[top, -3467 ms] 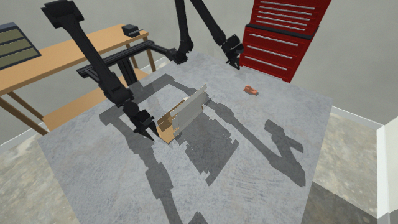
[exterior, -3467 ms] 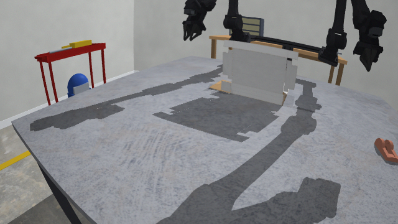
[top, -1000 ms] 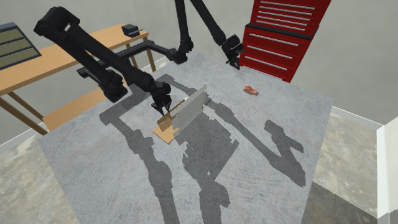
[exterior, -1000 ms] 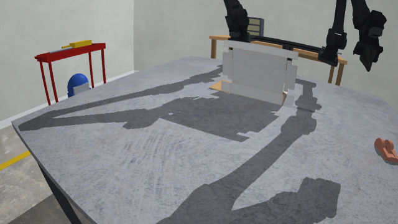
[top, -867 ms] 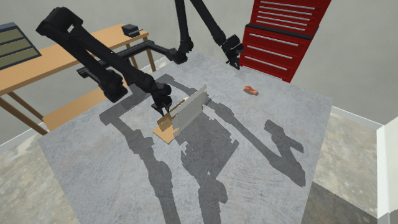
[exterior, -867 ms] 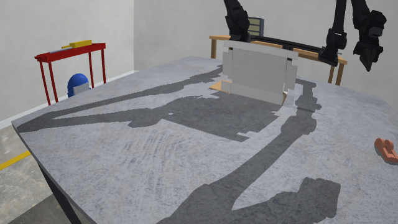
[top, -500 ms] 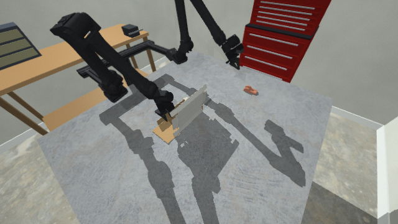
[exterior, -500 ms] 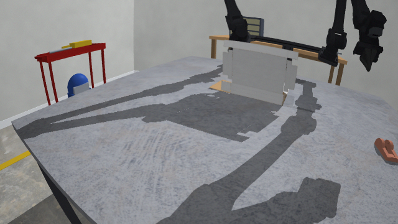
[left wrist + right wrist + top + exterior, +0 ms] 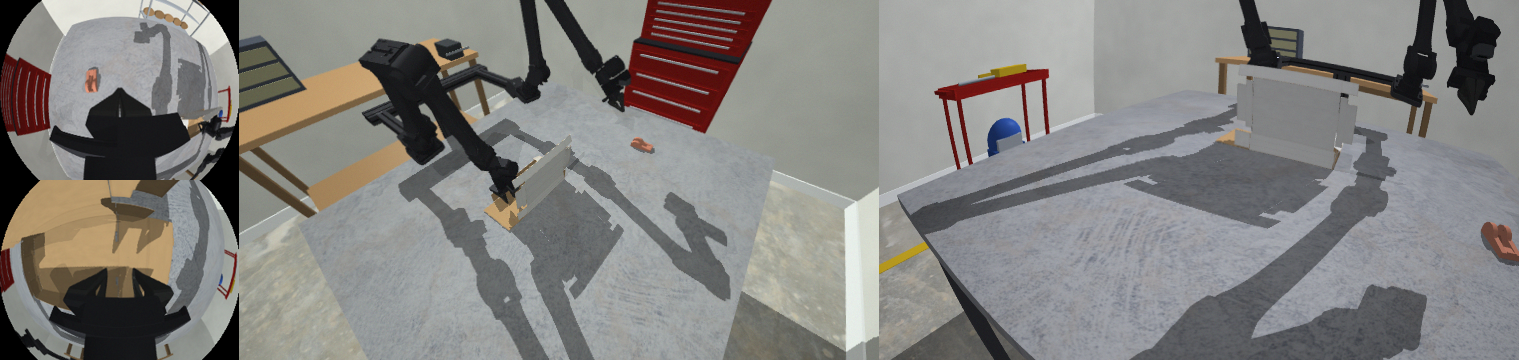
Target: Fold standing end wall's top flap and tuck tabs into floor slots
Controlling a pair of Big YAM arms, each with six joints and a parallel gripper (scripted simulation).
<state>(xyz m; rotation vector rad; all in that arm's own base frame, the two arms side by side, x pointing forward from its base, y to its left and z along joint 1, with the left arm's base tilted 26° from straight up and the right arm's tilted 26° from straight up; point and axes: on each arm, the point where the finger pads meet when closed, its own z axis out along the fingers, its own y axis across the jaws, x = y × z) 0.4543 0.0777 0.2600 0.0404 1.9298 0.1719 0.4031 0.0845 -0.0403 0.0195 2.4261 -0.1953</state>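
Observation:
The box shows a tall white panel (image 9: 546,175) (image 9: 1294,105) standing upright, with small side tabs and a strip along its top. A tan flap (image 9: 500,216) (image 9: 1230,136) lies low at one end. Tan board (image 9: 88,248), with narrow slits and shadows, shows below the right gripper in the right wrist view. My right gripper (image 9: 507,200) (image 9: 119,271) is partly open, low at the box's near-left end, with no board plainly between its fingers. The panel hides it in the exterior view. My left gripper (image 9: 621,107) (image 9: 1472,112) (image 9: 119,91) is shut and empty, well away. Corner flaps and tab seating cannot be told.
An orange clamp-like object (image 9: 642,145) (image 9: 1499,242) (image 9: 91,81) lies on the grey table (image 9: 664,175), on the left gripper's side. A red tool chest (image 9: 674,80) stands beyond the table, and a wooden bench (image 9: 334,95) stands behind the arms.

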